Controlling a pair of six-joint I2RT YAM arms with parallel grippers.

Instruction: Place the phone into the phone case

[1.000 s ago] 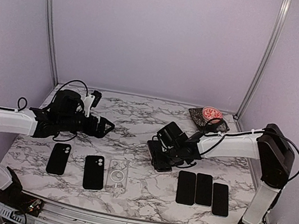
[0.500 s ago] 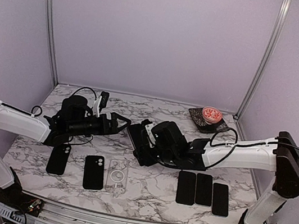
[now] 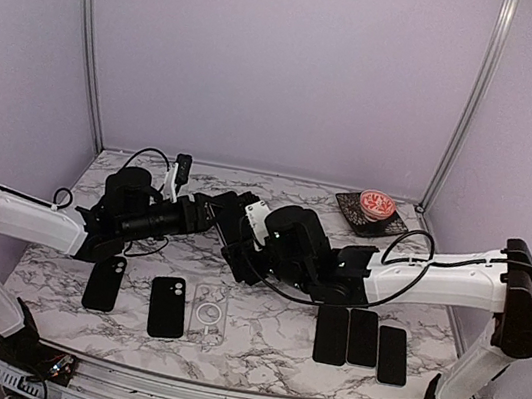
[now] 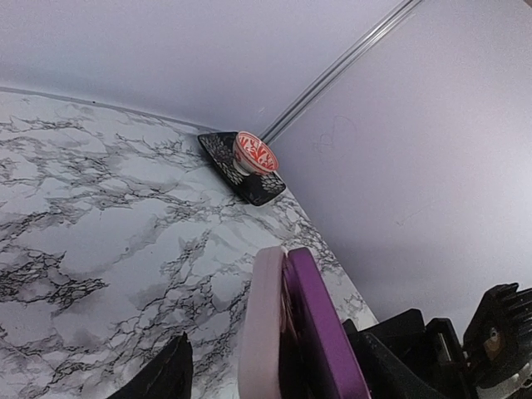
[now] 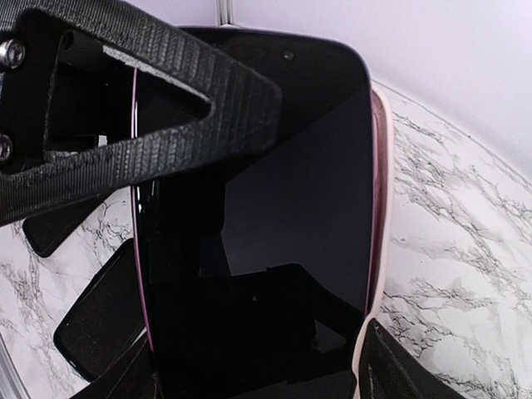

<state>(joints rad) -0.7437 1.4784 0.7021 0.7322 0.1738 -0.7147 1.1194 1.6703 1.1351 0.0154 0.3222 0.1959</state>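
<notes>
Pinching the phone [image 5: 283, 208] in my right claw [image 3: 250, 248], I hold it off the counter [image 3: 286, 198], about midway between the left and right edges, its dark screen towards my right wrist camera. The pale pink case [image 4: 259, 332] lies against it (how far seated, I cannot tell). My left claw [image 3: 218, 212] straddles both, fingers [image 4: 162, 374] spread, one clear of the case.

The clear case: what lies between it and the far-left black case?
A second black case lies flat on the table between the clear case and the far-left black case, as the top external view shows.
</notes>
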